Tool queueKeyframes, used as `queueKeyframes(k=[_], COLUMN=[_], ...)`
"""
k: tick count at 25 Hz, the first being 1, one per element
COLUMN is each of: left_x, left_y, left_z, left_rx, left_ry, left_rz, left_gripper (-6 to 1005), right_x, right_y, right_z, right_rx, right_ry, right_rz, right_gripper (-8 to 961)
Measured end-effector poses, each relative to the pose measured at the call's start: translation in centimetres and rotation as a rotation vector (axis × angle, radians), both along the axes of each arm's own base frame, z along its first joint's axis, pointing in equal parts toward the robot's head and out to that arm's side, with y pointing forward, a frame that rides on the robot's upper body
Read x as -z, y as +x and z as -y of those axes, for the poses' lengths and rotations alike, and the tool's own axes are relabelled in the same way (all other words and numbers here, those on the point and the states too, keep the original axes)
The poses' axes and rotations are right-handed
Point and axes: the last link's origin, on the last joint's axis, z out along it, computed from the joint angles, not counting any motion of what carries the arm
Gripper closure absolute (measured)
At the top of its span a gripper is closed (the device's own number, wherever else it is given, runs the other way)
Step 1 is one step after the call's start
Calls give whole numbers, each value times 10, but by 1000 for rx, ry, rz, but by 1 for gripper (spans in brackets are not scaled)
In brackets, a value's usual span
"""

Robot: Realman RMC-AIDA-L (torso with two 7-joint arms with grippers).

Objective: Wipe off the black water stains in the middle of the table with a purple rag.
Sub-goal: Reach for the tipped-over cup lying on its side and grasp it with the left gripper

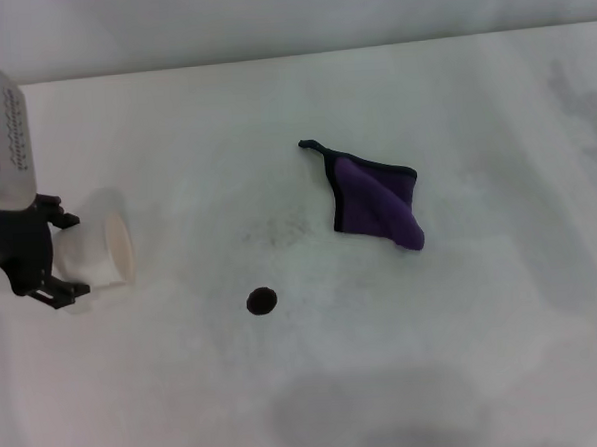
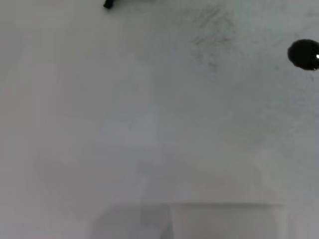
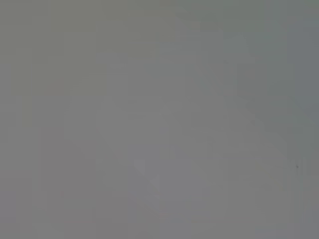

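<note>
The purple rag point(image 1: 375, 201) lies loosely folded on the white table point(image 1: 464, 325), right of centre, with its black loop pointing to the far left. The black water stain point(image 1: 262, 302) is one small round spot in front of the rag and to its left; it also shows in the left wrist view point(image 2: 304, 54). My left gripper point(image 1: 65, 254) is at the table's left edge, well left of the stain, with its black fingers on either side of a white paper cup point(image 1: 105, 256) lying on its side. The right gripper is out of view.
A faint grey speckled smudge point(image 1: 279, 228) lies between the stain and the rag, also in the left wrist view point(image 2: 212, 30). The cup's rim point(image 2: 227, 221) shows in the left wrist view. The right wrist view shows only plain grey.
</note>
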Motion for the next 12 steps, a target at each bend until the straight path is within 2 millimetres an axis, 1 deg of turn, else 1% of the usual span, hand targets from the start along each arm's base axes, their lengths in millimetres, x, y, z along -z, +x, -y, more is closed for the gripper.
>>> queueKeyframes(k=[5, 12], left_x=[5, 6], left_y=[-3, -5], left_z=[3, 4], left_rx=[-8, -13], left_ry=[-18, -11], left_rz=[-10, -9], left_gripper=[123, 136], right_x=[0, 0], right_y=[0, 0], right_z=[0, 0], right_rx=[-1, 0], right_ry=[0, -2], right_rz=[0, 0], right_gripper=[123, 124])
